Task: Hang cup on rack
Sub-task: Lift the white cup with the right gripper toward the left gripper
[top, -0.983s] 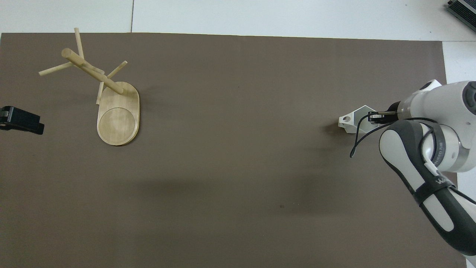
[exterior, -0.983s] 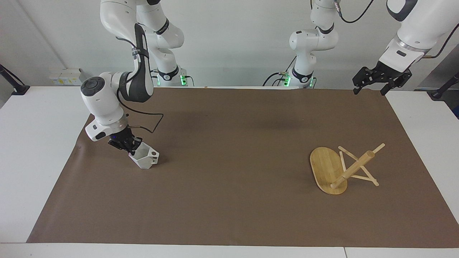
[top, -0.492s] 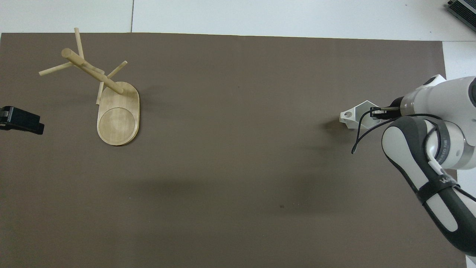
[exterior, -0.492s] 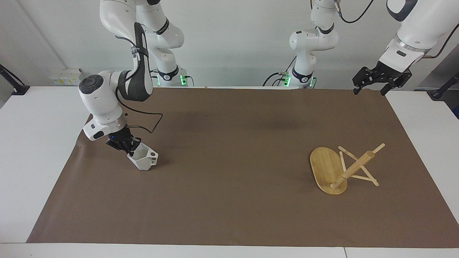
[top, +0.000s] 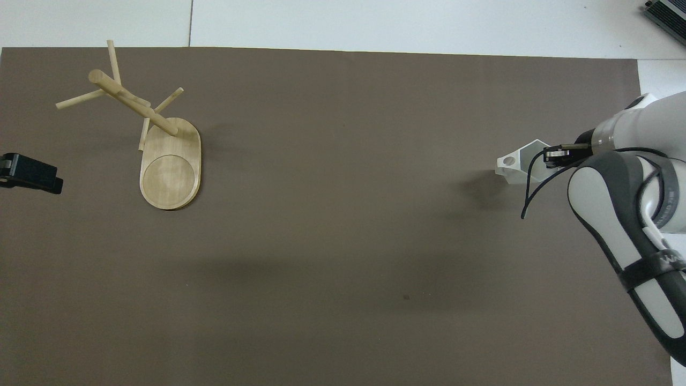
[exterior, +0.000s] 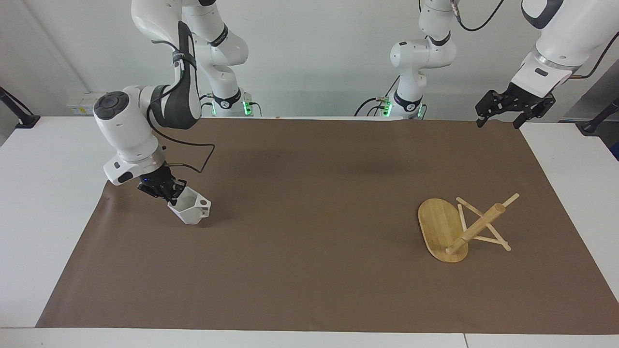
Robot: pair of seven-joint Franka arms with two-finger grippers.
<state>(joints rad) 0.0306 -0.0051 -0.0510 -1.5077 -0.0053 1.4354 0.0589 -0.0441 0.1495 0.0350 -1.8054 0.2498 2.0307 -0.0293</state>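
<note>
Gripping the tilted cup (exterior: 189,211) by its rim, right gripper (exterior: 167,191) points its handle toward the rack (exterior: 459,227).

White table (exterior: 43,203) under a brown mat (exterior: 314,203) — plain white wall (exterior: 314,48).

Both arms have glossy white rounded shells with dark grey joint bands and dark caps on the joints. The right arm (exterior: 145,111) wears a broad dark grey strap with white lettering on its forearm, and a thin black cable loops from wrist to pincer. Each base carries a green light. The right pincer (exterior: 162,188) is black; the left pincer (exterior: 512,104) is black too, and a black cable trails along its arm.
</note>
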